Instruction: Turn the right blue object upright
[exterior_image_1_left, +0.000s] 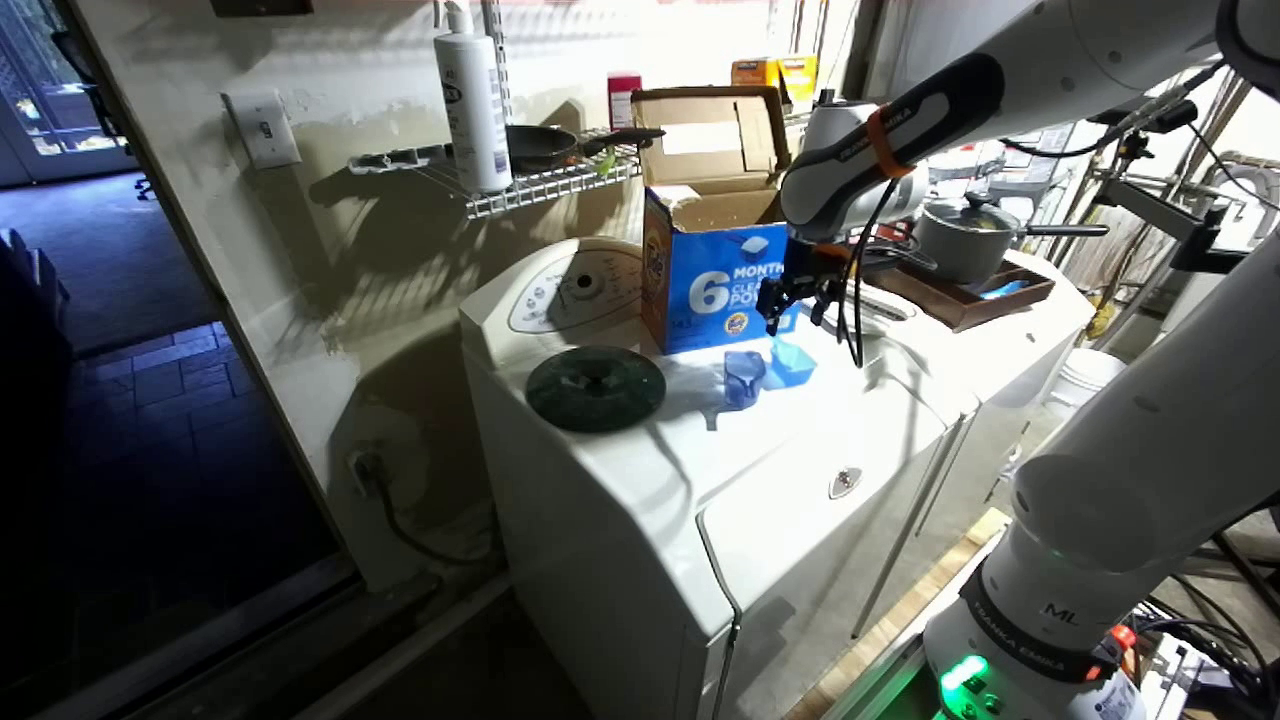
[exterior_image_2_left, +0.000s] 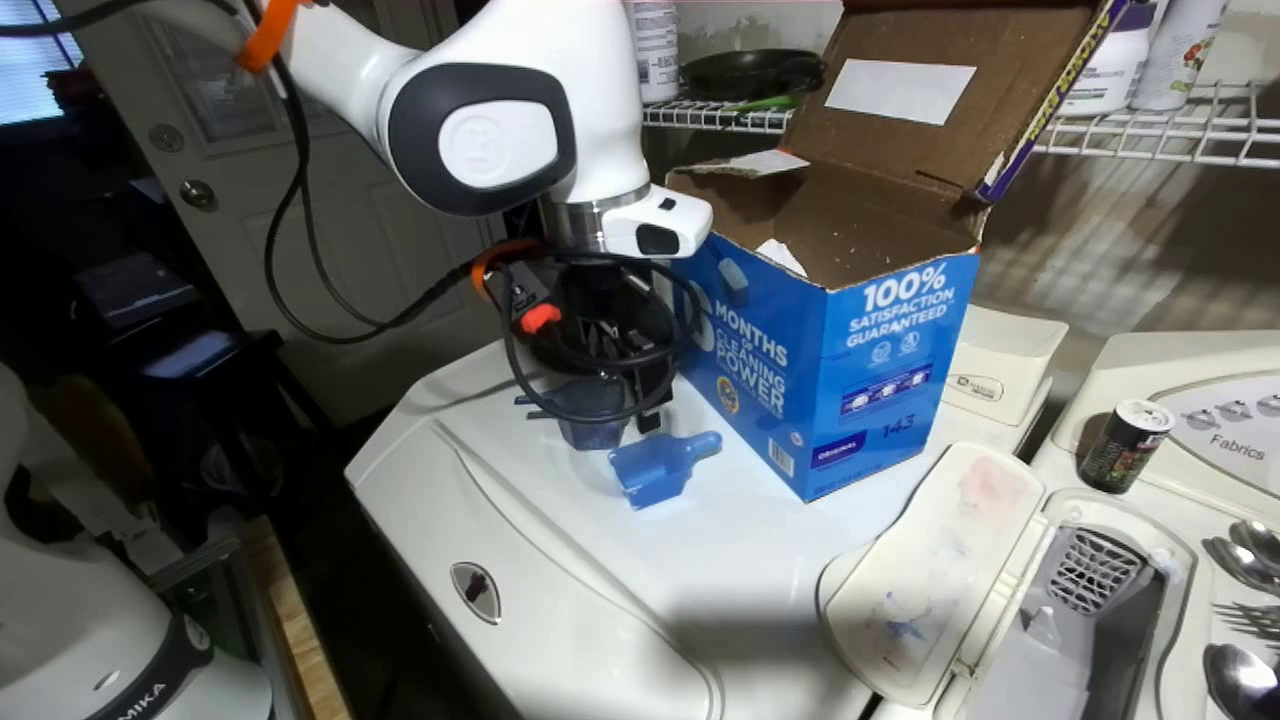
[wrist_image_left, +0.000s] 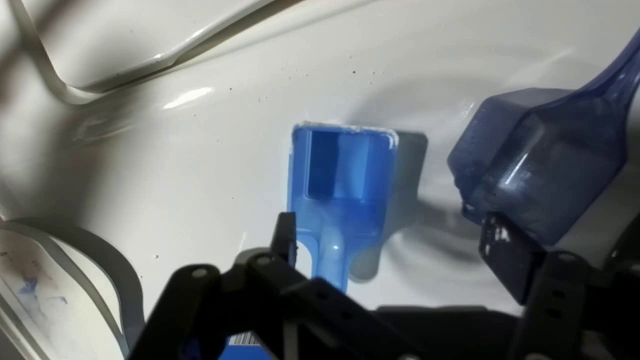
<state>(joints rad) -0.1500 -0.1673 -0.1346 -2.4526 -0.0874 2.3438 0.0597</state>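
The right blue object (exterior_image_1_left: 792, 364), a small bright-blue scoop, lies on the white machine top, right of its darker twin (exterior_image_1_left: 743, 380) in both exterior views. In an exterior view the bright scoop (exterior_image_2_left: 655, 468) has its handle toward the big box. In the wrist view the bright scoop (wrist_image_left: 345, 170) shows a hollow and a short handle; the darker scoop (wrist_image_left: 550, 155) is at the right. My gripper (wrist_image_left: 395, 242) is open and empty. Its left finger appears left of the bright scoop's handle. Its right fingertip overlaps the darker scoop's edge; contact cannot be told.
A large blue cardboard box (exterior_image_2_left: 890, 400) with its lid up stands close behind the scoops. A dark-green disc (exterior_image_1_left: 595, 400) lies to the left. An open dispenser lid (exterior_image_2_left: 925, 580) and a dark can (exterior_image_2_left: 1125, 450) are on the right. Loose cables (exterior_image_2_left: 510, 370) hang round the gripper.
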